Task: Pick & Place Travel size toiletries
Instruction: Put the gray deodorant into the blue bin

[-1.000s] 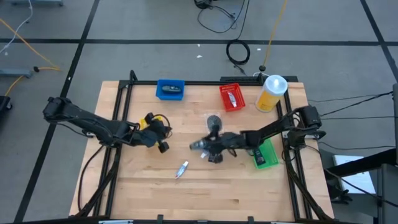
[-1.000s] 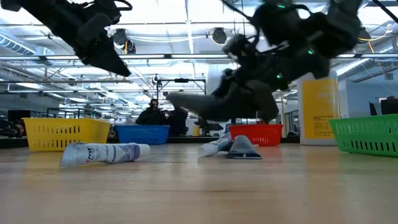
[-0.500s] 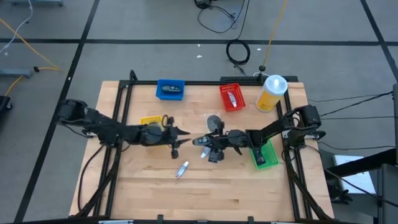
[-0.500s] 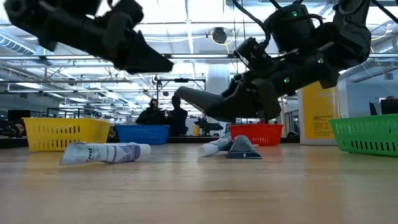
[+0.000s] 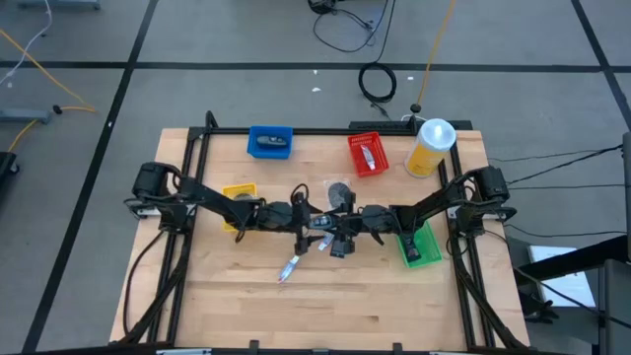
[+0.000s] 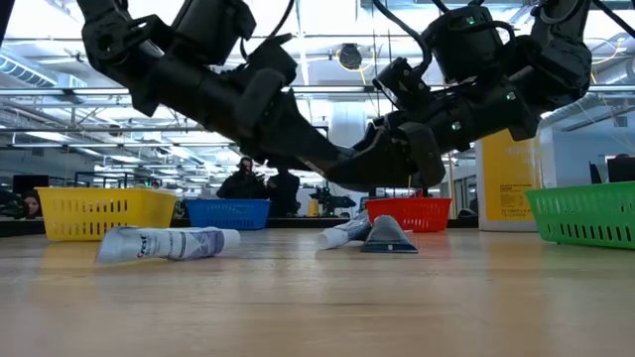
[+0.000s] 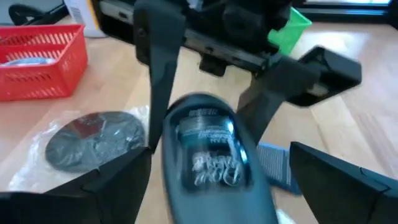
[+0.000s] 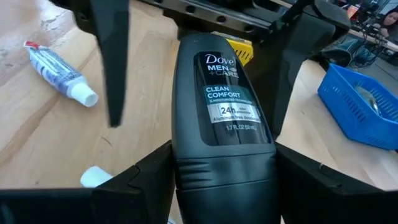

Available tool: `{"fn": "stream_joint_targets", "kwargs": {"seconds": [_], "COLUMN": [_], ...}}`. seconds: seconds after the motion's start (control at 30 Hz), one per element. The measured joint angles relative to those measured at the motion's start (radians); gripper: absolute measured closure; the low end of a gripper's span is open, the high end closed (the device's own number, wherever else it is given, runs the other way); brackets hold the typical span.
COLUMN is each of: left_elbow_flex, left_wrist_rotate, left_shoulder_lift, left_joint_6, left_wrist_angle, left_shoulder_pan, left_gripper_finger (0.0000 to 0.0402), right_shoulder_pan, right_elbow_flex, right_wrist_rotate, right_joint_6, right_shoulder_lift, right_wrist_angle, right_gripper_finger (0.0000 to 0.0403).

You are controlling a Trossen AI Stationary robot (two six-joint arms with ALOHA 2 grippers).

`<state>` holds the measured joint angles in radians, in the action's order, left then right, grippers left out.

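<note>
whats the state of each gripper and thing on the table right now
right gripper: shut on the Dove bottle
left gripper: open, straddling the bottle
Dove bottle: held above the table
toothpaste tube: lying flat on the table
grey disc: flat, in clear wrapper
yellow canister: upright, lid on
blue bin: holds a dark item
red bin: holds a pale item

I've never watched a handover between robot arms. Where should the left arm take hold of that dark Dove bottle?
Probably at its free rounded end. The right gripper already clamps one end of the Dove bottle, held off the table; the left gripper faces it with fingers spread either side, so coming straight on and closing across the narrow body looks best.
</note>
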<state>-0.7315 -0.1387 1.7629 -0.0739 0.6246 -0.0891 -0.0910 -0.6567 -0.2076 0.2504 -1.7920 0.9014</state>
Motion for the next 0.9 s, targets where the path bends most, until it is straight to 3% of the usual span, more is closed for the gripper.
{"fn": "stream_joint_targets", "kwargs": {"seconds": [0.13,0.5,0.7,0.9], "left_elbow_flex": [-0.013,-0.014,-0.016,-0.016], "left_wrist_rotate": [-0.004,0.0,0.007,-0.121], "left_shoulder_lift": [0.011,0.01,0.006,-0.084], "left_joint_6": [-0.032,-0.068,-0.067,-0.066], "left_wrist_angle": [-0.001,-0.009,-0.024,-0.208], "left_shoulder_pan": [0.001,0.017,0.016,0.017], "left_gripper_finger": [0.0069,0.0221,0.0221,0.0215], "right_shoulder_pan": [-0.001,0.0,-0.001,-0.001], "right_elbow_flex": [0.002,0.002,-0.002,-0.001], "right_wrist_rotate": [-0.001,-0.005,-0.011,-0.216], "right_joint_6": [0.003,-0.001,0.003,-0.002], "right_shoulder_lift": [0.0,0.0,0.001,0.081], "right_wrist_angle": [-0.004,-0.013,-0.076,-0.235], "right_gripper_finger": [0.019,0.0181,0.0142,0.0101]}}
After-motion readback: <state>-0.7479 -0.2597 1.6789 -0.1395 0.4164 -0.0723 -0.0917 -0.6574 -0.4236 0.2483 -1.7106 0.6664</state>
